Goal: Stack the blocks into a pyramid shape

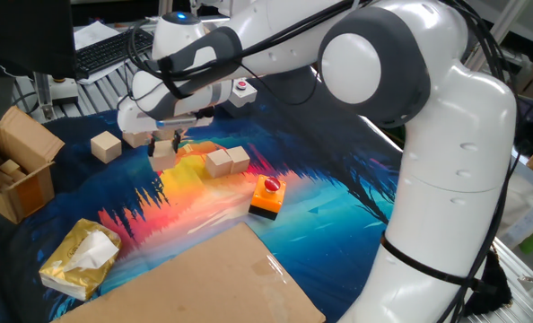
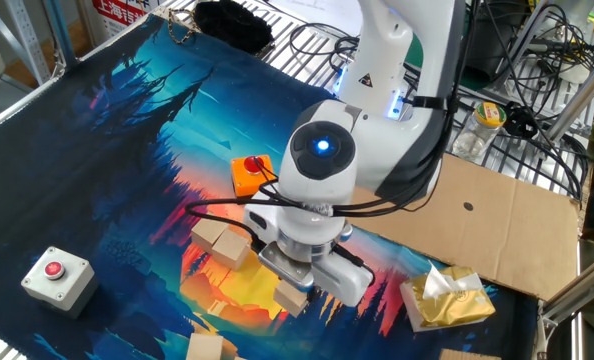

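While the gripper [image 1: 165,144] pinches one pale block [image 1: 164,154] between its fingers, clear of the cloth, the pair of blocks [image 1: 226,161] already side by side on the tabletop lies just beyond it, toward the orange button block [image 1: 267,197]. That is the relation the coming move seems to turn on: the held cube hangs a little short of the pair's row, off the end of the row's long axis, so it likely needs carrying along that line to extend the base, or onto the seam above it.

From the other fixed view, the carried block [image 2: 291,296] sits under the wrist near the tabletop's near edge, with the pair [image 2: 220,241] beside it. A lone block [image 1: 106,146] rests well apart toward the open cardboard box [image 1: 20,170], and another [image 2: 205,349] at that view's bottom edge. Farther off sits a grey button box [image 2: 54,272].
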